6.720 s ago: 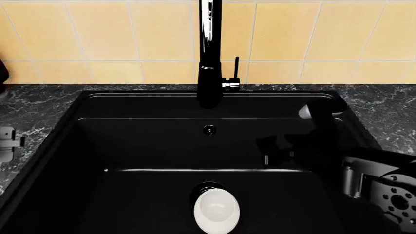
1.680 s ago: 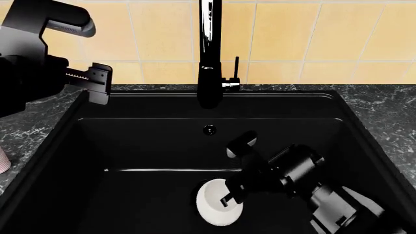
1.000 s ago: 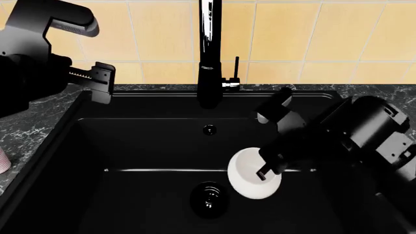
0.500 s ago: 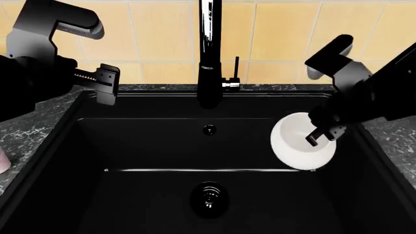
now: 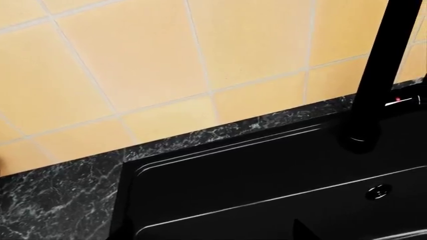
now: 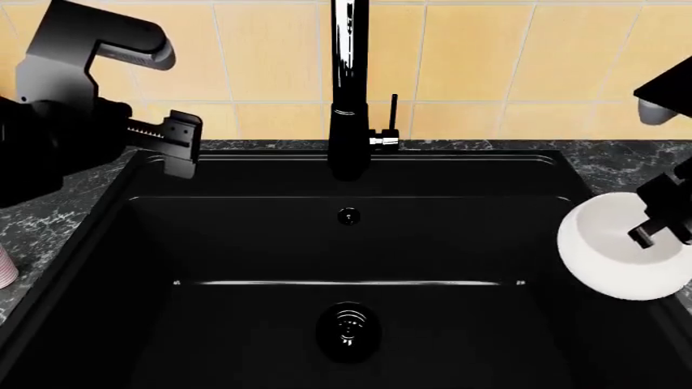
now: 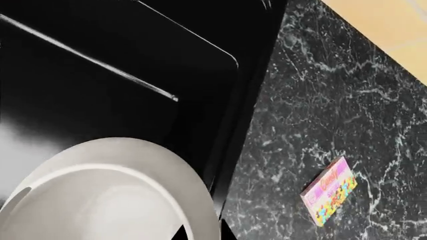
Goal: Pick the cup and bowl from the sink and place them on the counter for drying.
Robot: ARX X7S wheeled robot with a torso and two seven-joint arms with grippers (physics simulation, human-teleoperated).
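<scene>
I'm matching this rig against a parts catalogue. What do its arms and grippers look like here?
In the head view both are matte black and blocky. The left gripper has squared fingers, behind it a boxy housing topped with a rounded grey cap. Only black fingers of the right gripper show, plus a grey-tipped block above. No cables, markings or sleeves are visible.

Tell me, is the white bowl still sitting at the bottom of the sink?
No, the right gripper holds the bowl above the sink's right edge.

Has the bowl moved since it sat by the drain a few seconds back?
Yes. The bowl, held by the right tool, has gone up and rightward from the drain to the sink's right rim.
</scene>
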